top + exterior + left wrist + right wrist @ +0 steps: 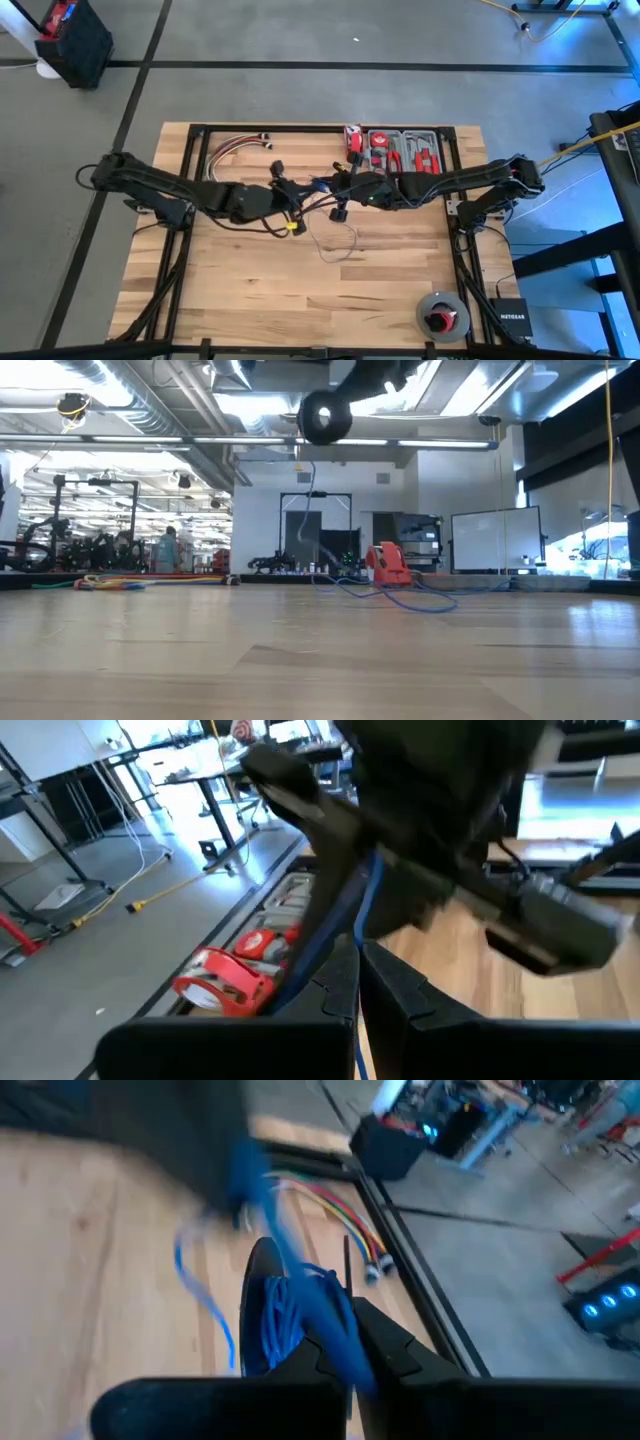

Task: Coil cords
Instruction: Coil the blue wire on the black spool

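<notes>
1. The big light wooden surface (pixel 250 290) with a dark metal frame holds everything. Most of its near part is bare wood.
2. Two dark robot arms reach in from the sides and meet over the far middle of the surface, close to each other.
3. A grey tray of tools with red handles (pixel 405 150) sits at the far edge of the surface, just behind where the arms meet.
4. A thick bunch of red, yellow and white wires (pixel 235 148) lies near the far left corner, apart from the arms.
5. A round grey reel with a red middle (pixel 441 316) sits near the front right corner, well away from the arms.
6. The left claw (pixel 358 982) is up above the surface. Its two dark fingers are pressed together on the thin blue cord (pixel 368 895), which runs up from between them toward the other arm.
7. The right claw (pixel 345 1335) is also up in the air. Its fingers are squeezed together on a black spool wound with blue cord.
8. More of the thin blue cord hangs down in a loose curl below the claws (pixel 205 1305), and in the low view some of it lies in loops on the surface (pixel 415 598).
</notes>
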Controlling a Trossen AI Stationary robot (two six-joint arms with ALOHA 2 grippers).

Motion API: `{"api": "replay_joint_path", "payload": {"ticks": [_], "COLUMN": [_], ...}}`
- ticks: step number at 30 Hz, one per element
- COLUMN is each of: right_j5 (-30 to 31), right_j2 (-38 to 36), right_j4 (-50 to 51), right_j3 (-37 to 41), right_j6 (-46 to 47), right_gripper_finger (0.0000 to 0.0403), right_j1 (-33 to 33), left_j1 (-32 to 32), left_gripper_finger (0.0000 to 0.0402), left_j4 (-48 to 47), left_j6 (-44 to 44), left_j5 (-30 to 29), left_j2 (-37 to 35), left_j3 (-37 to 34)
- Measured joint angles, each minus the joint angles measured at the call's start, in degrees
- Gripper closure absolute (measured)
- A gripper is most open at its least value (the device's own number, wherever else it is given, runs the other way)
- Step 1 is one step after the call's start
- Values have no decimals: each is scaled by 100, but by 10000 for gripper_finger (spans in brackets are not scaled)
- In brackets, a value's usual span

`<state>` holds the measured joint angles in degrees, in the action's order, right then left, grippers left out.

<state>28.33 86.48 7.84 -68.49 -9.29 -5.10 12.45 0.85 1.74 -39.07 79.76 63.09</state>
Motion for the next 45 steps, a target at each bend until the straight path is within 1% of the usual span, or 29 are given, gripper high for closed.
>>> {"api": "replay_joint_path", "payload": {"ticks": [4, 8, 14, 20, 26, 30, 37, 45], "right_j5": [-207, -237, -202, -396, -808, -882, -1003, -1000], "right_j2": [-7, -9, -154, -435, -592, -832, -1312, -1894], "right_j4": [-326, -383, -386, -581, -959, -1116, -863, -680], "right_j3": [0, 0, 2, 2, 2, 2, 35, -35], "right_j6": [-18, -36, -119, -121, -101, -104, -123, -152], "right_gripper_finger": [400, 400, 400, 400, 400, 400, 400, 400], "right_j1": [2, 37, 34, 26, 26, 22, 22, 22], "left_j1": [35, 108, 260, 169, 88, 15, -57, -90], "left_gripper_finger": [402, 401, 401, 401, 401, 401, 402, 402], "left_j4": [-12, -20, -19, -19, -96, -223, -5, -28], "left_j6": [-78, -112, -127, -132, -148, -169, -24, -25], "left_j5": [0, -1, -4, -17, -11, -17, -105, -70], "left_j2": [324, 540, 602, 636, 795, 1047, 1519, 1635], "left_j3": [0, 0, 0, 2, 2, 9, 39, 35]}}
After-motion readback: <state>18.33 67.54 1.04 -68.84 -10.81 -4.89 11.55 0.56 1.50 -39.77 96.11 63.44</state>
